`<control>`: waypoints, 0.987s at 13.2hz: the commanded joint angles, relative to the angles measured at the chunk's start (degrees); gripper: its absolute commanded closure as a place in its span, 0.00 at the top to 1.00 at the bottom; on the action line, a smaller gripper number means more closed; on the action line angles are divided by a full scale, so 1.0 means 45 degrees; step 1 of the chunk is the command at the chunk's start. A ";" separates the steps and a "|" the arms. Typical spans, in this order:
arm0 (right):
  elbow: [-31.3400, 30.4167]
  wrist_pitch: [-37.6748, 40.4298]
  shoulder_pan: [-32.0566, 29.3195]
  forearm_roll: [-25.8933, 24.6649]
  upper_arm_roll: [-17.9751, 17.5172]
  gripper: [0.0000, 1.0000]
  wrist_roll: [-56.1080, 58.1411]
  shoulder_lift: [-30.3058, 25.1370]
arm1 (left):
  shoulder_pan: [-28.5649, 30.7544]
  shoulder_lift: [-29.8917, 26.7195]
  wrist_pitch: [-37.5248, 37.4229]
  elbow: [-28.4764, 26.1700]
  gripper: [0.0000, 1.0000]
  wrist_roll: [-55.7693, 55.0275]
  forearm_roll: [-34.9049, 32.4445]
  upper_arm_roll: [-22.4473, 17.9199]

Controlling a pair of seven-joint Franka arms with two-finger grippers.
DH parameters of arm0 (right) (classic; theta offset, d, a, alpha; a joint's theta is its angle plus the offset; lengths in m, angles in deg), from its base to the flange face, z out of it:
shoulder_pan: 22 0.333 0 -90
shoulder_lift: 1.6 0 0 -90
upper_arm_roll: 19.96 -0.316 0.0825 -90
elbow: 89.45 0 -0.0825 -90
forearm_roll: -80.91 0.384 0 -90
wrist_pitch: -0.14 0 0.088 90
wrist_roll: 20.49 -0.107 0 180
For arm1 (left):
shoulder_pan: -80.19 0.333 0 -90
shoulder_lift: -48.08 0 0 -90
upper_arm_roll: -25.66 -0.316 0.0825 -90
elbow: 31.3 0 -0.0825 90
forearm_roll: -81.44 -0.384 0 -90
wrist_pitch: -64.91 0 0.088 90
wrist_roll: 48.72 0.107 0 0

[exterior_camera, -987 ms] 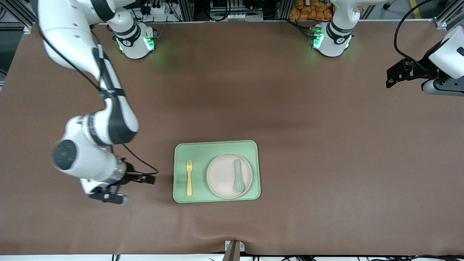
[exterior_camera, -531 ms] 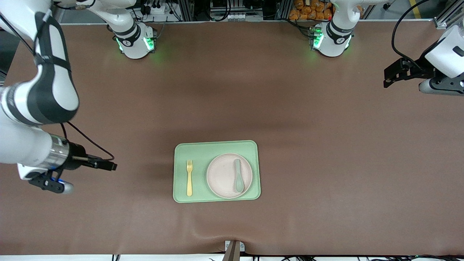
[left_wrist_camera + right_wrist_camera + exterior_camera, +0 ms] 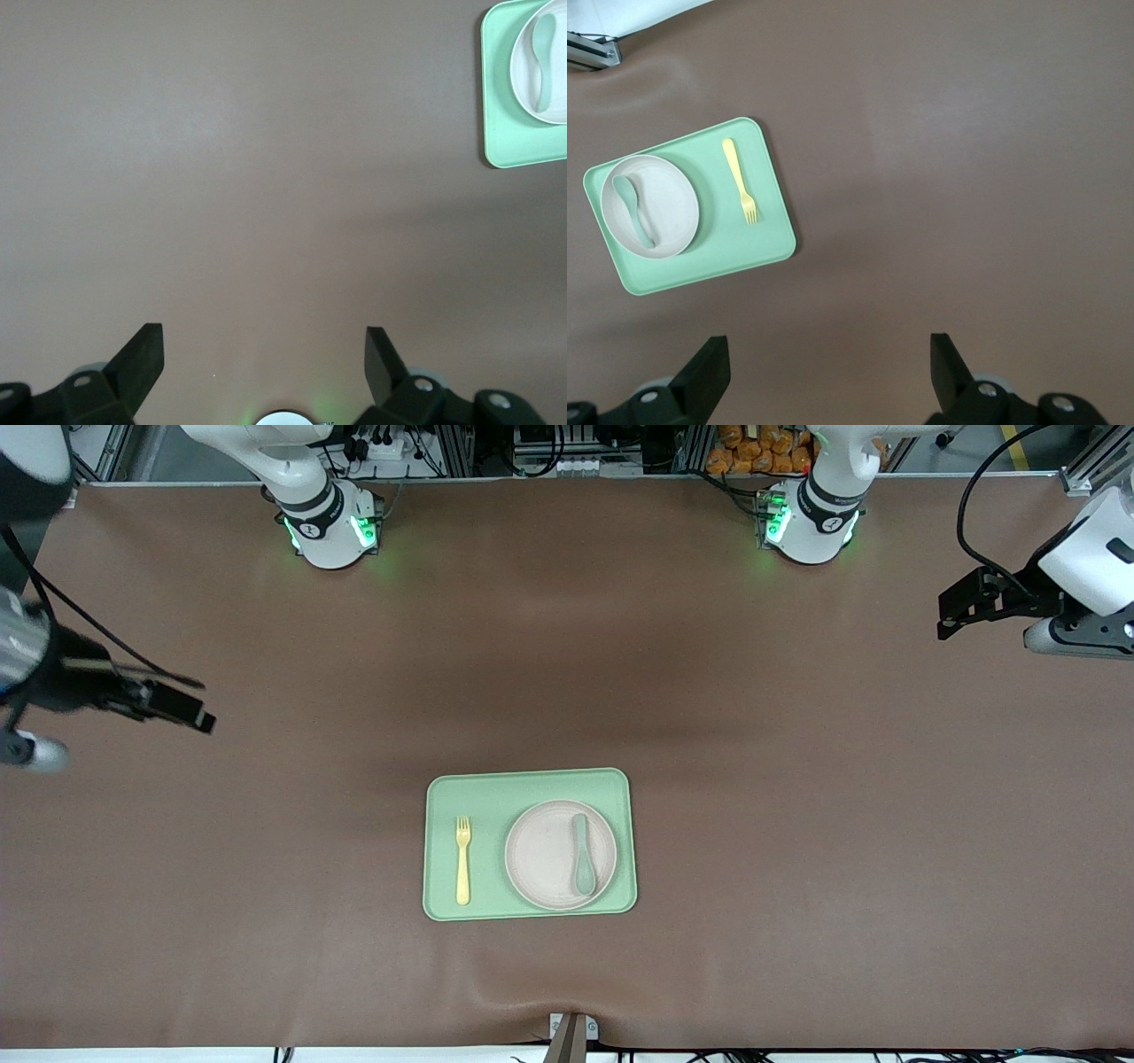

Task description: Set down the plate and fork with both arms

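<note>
The cream-white plate [image 3: 549,856] lies on the pale-green tray [image 3: 483,793], with a muted green spoon [image 3: 583,855] lying in it. The pale-yellow fork [image 3: 462,859] lies on the tray beside the plate, toward the right arm's end. My right gripper [image 3: 202,707] is open and empty over bare table at the right arm's end, well apart from the tray. Its wrist view shows the fork [image 3: 740,181], the plate [image 3: 664,208] and the open gripper [image 3: 828,341]. My left gripper [image 3: 944,615] is open and empty over bare table at the left arm's end, and waits; its wrist view [image 3: 264,335] catches the plate's edge [image 3: 554,97].
The brown tablecloth [image 3: 797,824] covers the whole table. The two green-lit arm bases [image 3: 330,527] stand along the edge farthest from the front camera. A small metal bracket [image 3: 571,1032] sits at the table's nearest edge.
My right arm has swung away from beside the tray, out toward the right arm's end of the table, with its gripper open and empty. The left gripper has shifted only slightly.
</note>
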 commanded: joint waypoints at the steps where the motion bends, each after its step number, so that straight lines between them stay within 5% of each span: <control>1: -0.2085 -0.0345 -0.0412 -0.0449 -0.0216 1.00 0.0593 -0.1756 | 0.0056 -0.0081 0.0067 0.0015 1.00 0.0009 0.0147 0.0048; 5: -0.4959 -0.1459 -0.0588 -0.0801 -0.0216 1.00 0.1931 -0.3577 | 0.0094 -0.0081 0.0222 0.0015 1.00 -0.0108 0.0049 0.0067; 8: -0.4009 -0.1401 -0.0686 -0.1777 -0.0216 1.00 0.2331 -0.2996 | 0.0037 -0.0081 0.0223 0.0015 1.00 -0.0147 0.0069 0.0067; 13: -0.2715 -0.0385 -0.1017 -0.1662 -0.0177 1.00 0.2487 -0.2445 | 0.0076 -0.0081 0.0262 0.0034 1.00 -0.0147 0.0128 0.0028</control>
